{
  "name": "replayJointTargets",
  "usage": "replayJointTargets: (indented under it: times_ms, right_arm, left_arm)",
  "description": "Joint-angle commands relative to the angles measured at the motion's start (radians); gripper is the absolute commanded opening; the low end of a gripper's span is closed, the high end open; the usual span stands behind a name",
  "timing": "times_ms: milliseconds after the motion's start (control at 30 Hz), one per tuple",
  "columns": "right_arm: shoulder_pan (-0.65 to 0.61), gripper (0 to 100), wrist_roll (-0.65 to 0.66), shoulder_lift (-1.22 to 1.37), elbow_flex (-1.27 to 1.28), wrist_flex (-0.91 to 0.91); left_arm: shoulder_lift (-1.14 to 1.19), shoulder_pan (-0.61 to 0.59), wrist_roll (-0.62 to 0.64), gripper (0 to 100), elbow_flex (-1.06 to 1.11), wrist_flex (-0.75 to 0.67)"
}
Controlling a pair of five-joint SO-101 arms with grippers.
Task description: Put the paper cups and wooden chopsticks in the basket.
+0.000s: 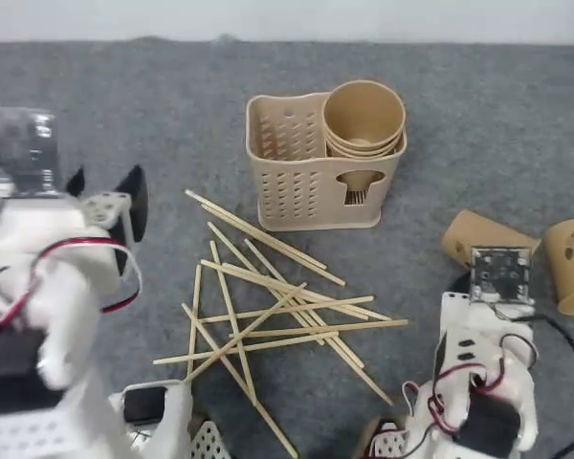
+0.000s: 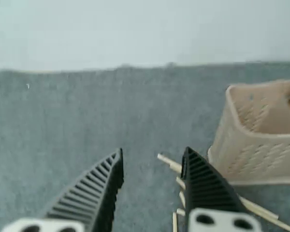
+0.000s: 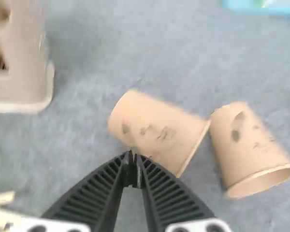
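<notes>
A beige slotted basket (image 1: 311, 196) stands at the back centre, with stacked paper cups (image 1: 364, 120) in its right compartment. Several wooden chopsticks (image 1: 277, 311) lie scattered on the grey carpet in front of it. Two more paper cups lie on their sides at the right: one (image 1: 483, 237) (image 3: 154, 128) just beyond my right gripper (image 3: 134, 166), which is shut and empty, and another (image 1: 571, 265) (image 3: 249, 147) farther right. My left gripper (image 1: 105, 186) (image 2: 152, 162) hangs open above the carpet to the left of the chopsticks. The basket lies to the right of it.
Grey carpet (image 1: 172, 115) covers the whole surface. A pale wall runs along the back edge. A blue object (image 3: 261, 4) sits at the far right corner. The arms' white bases (image 1: 38, 382) fill the near edge.
</notes>
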Motion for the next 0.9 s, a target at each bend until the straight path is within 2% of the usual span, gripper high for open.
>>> replayJointTargets:
  times_ms: [0,100,167,233,433,533,667,867]
  right_arm:
    - [0.056,1.0,0.003,0.008,-0.06,-0.042]
    - [0.094,2.7,0.002,0.008,-0.06,-0.039]
    - [0.105,7.2,0.0,0.012,-0.058,-0.033]
    - [0.113,9.7,-0.028,0.033,-0.055,-0.041]
    - [0.186,8.4,-0.124,0.259,-0.06,-0.176]
    - [0.211,8.5,-0.146,0.42,-0.06,-0.245]
    - [0.248,8.5,-0.147,0.587,-0.081,-0.326]
    - [0.254,8.6,-0.169,0.728,-0.121,-0.349]
  left_arm:
    - [-0.204,-0.078,0.011,18,0.524,-0.296]
    - [-0.351,-0.114,0.008,18,0.816,-0.462]
    - [-0.453,-0.124,0.008,18,0.967,-0.519]
    - [-0.552,-0.124,0.008,18,1.096,-0.552]
    - [-0.841,-0.117,0.006,18,1.397,-0.574]
    - [-0.945,-0.123,0.006,19,1.498,-0.571]
    - [-0.921,-0.123,0.005,19,1.518,-0.574]
    - [-0.922,-0.124,0.005,19,1.531,-0.574]
